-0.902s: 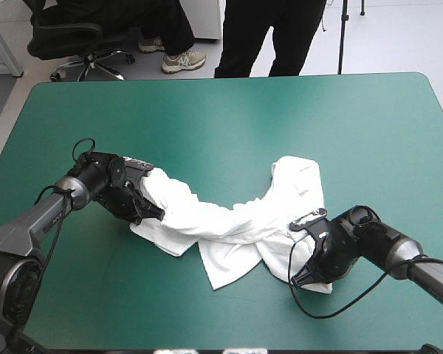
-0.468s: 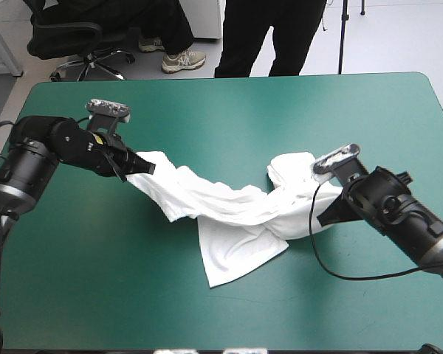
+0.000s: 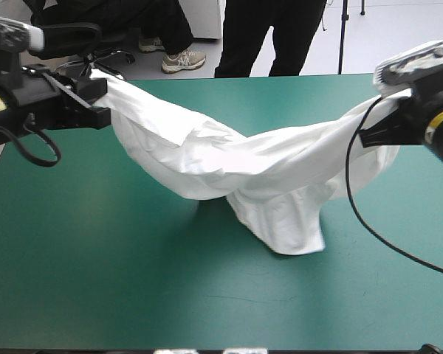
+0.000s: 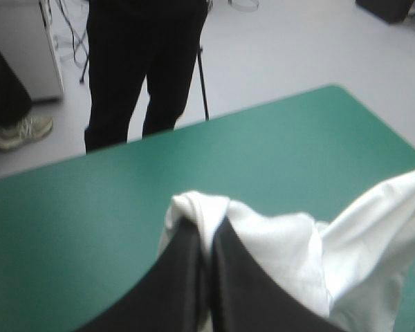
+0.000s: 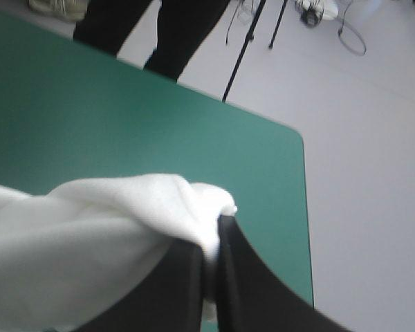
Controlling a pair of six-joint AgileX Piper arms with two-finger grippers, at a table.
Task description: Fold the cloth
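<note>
the t-shirt (image 3: 229,158) hangs stretched above the teal-green table (image 3: 88,280), its lowest fold reaching the cover toward four o'clock. the left gripper (image 4: 206,232) at ten o'clock and the right gripper (image 5: 211,238) at two each pinch a bunched end.

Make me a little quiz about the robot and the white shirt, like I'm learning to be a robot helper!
1. True or false: the T-shirt lies spread flat on the table.
2. What grips the T-shirt? A. only the left gripper B. only the right gripper C. both
3. Fill in: the table's colour is ____.

Key: 1. False, it hangs lifted between the two grippers. 2. C. 3. teal-green.
</note>
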